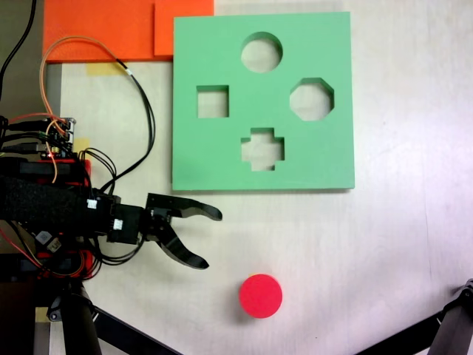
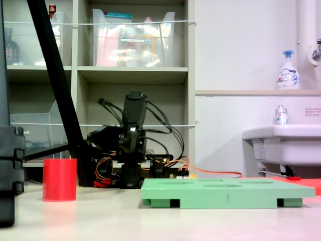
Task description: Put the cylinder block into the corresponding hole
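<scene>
- End effector (image 1: pixel 198 237) at the first exterior view's left: jaws apart, holding nothing.
- Cylinder (image 1: pixel 260 296) stands on the bench (image 1: pixel 399 251), right of the jaws; an off-centre grip may topple it.
- Round hole (image 1: pixel 261 52) in the board (image 1: pixel 325 148) is snug; a tilted block could jam.

You have very little to read here. In the second exterior view, the near edge of the green foam board (image 2: pixel 228 193) carries a single small mark that looks like the digit 3 — faint, so take it loosely. The pump bottle (image 2: pixel 288 73) on the ledge has a blue label, and a notice (image 2: pixel 312 111) hangs on the wall — both too small to make out.
</scene>
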